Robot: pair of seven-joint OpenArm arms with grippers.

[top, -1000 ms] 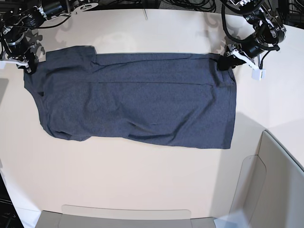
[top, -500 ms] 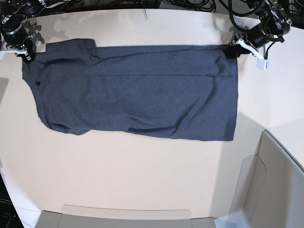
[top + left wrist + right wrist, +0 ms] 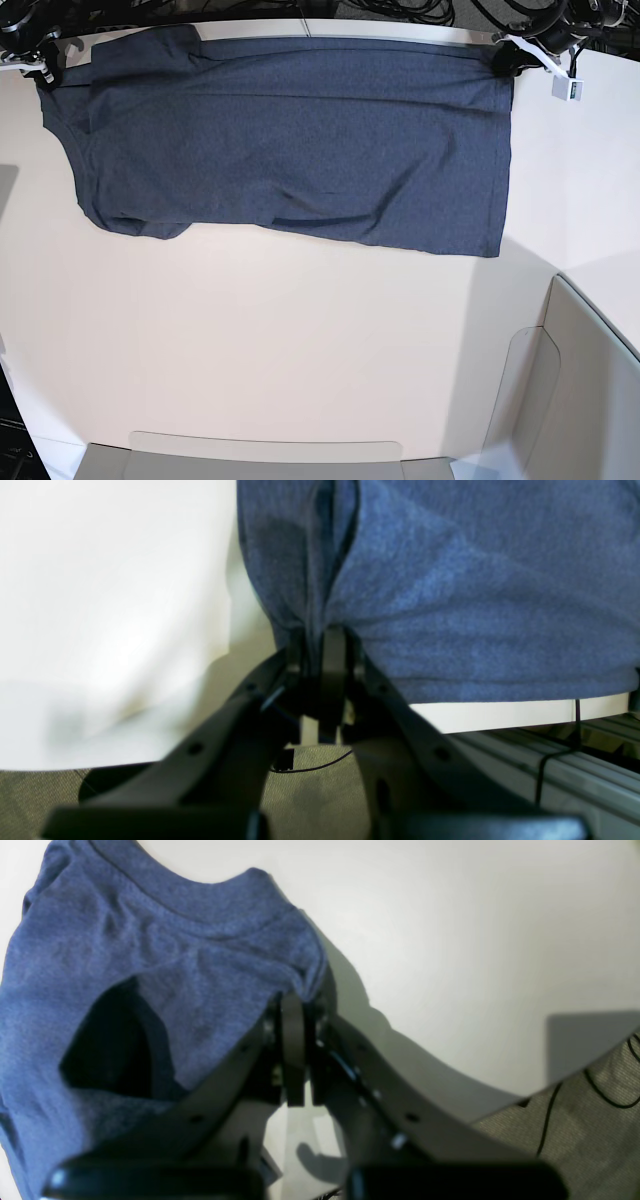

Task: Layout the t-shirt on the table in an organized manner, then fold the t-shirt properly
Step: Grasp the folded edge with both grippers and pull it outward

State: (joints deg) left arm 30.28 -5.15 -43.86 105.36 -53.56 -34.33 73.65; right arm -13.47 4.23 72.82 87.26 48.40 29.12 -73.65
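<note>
Item: t-shirt [image 3: 300, 130]. Location: far edge of table [image 3: 300, 350], dragged back from mid-table a second ago; now taut, flatter, so layout nearly done by my read. Left gripper [image 3: 320, 645] pinching hem corner; right gripper [image 3: 295, 1010] pinching shoulder by collar. Long axis left–right in base view, neck toward right arm.

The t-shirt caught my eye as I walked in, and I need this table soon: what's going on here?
A two-armed robot is spreading the t-shirt flat on the table. The left gripper is shut on one far corner near the hem, and the right gripper is shut on the shoulder edge beside the collar. The shirt is stretched wide between them along the table's far edge, plain side up, mostly smooth with a few wrinkles. A lengthwise fold is visible along the far side.
</note>
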